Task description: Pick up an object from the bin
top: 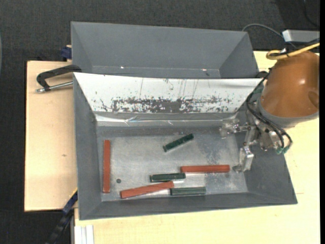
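Item: my tool (245, 162), right side of grey metal bin (86, 151), just off right end of long flat red bar (205, 169); opening: cannot tell. Step: approach. Next, likely: centre over it.

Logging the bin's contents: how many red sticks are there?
3: left red stick along the left side; front red stick slanting near the front; right red stick right of centre. None seems hidden.
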